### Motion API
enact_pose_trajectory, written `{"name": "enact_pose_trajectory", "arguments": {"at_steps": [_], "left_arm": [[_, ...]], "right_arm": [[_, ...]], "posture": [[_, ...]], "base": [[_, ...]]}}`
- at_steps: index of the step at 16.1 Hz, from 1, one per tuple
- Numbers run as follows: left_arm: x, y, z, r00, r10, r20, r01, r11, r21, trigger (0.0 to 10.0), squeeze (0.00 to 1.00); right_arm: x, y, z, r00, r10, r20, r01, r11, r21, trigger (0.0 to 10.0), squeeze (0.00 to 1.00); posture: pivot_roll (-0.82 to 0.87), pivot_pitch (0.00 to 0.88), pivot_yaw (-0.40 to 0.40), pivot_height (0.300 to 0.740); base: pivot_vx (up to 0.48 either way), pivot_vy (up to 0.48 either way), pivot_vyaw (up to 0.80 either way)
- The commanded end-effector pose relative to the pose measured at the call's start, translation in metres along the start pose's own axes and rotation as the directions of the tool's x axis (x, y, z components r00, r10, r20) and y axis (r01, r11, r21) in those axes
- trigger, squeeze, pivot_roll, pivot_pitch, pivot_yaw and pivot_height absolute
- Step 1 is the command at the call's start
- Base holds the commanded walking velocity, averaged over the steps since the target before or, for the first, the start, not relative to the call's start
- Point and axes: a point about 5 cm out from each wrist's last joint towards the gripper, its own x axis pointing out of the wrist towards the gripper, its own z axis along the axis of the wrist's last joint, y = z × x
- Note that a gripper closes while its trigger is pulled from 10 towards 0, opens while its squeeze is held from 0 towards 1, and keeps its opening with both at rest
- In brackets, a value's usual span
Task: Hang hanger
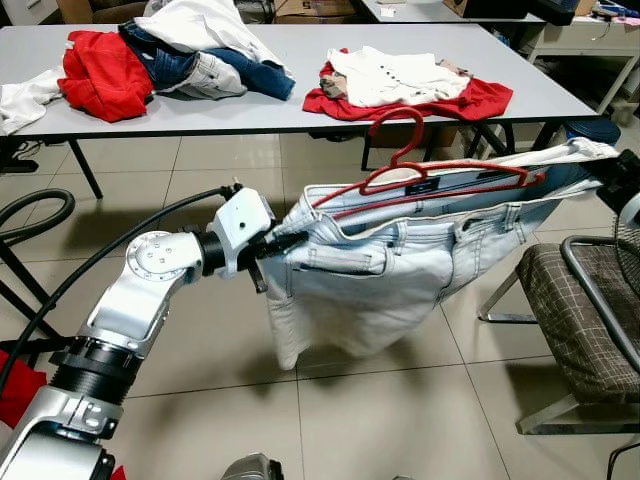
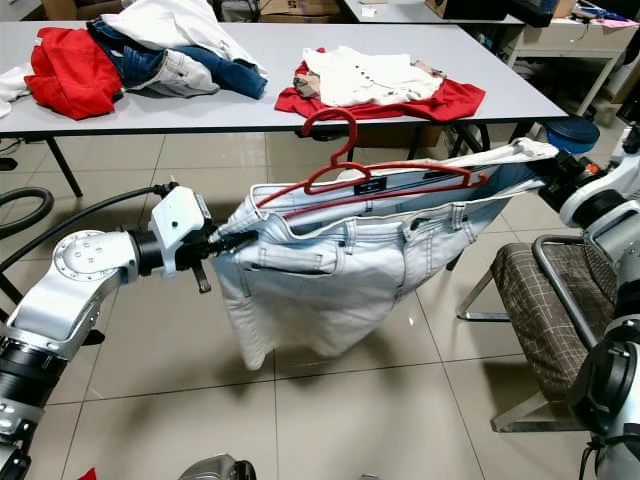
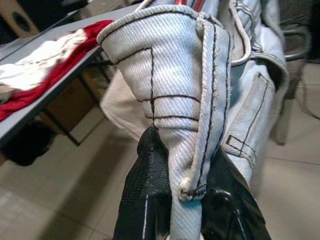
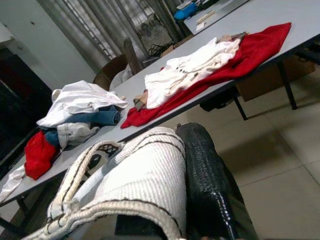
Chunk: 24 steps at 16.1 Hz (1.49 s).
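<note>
Pale blue jeans (image 1: pixel 390 270) hang stretched in the air in front of me, above the tiled floor. A red hanger (image 1: pixel 420 172) sits inside their waistband, its hook standing up above the denim. My left gripper (image 1: pixel 272 245) is shut on the left end of the waistband; its black fingers (image 3: pixel 145 200) pinch the denim edge (image 3: pixel 187 150). My right gripper (image 2: pixel 552 168) is shut on the right end, where a black finger (image 4: pixel 205 175) presses against the folded waistband (image 4: pixel 145 185).
A grey table (image 1: pixel 300 90) stands behind the jeans with piles of clothes: red and blue (image 1: pixel 150 65) at the left, white on red (image 1: pixel 400 80) at the right. A checked chair (image 1: pixel 575 310) is at my right. A black hose (image 1: pixel 30 215) loops at my left.
</note>
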Motion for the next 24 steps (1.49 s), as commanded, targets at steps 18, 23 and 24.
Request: {"name": "enact_pose_trajectory", "arguments": {"at_steps": [18,23,24], "left_arm": [[0.051,-0.019,-0.006,0.983,0.121,-0.137,-0.156,0.945,-0.288,0.0,0.00],[0.046,0.004,0.012,0.983,0.186,0.010,-0.160,0.869,-0.469,0.0,0.00],[0.041,0.016,0.029,0.966,0.227,0.126,-0.123,0.827,-0.548,0.0,0.00]], "right_arm": [[0.014,0.038,-0.002,0.998,0.047,0.028,-0.046,0.998,-0.050,0.0,0.00],[0.007,0.058,-0.020,0.995,0.090,-0.032,-0.095,0.972,-0.215,0.0,0.00],[0.003,0.058,-0.028,0.996,0.074,-0.041,-0.083,0.958,-0.274,0.0,0.00]], "posture": [[-0.13,0.000,-0.003,0.740],[-0.13,0.000,0.012,0.740],[-0.13,0.000,0.017,0.740]], "base": [[0.000,0.000,0.00],[0.000,0.000,0.00],[0.000,0.000,0.00]]}}
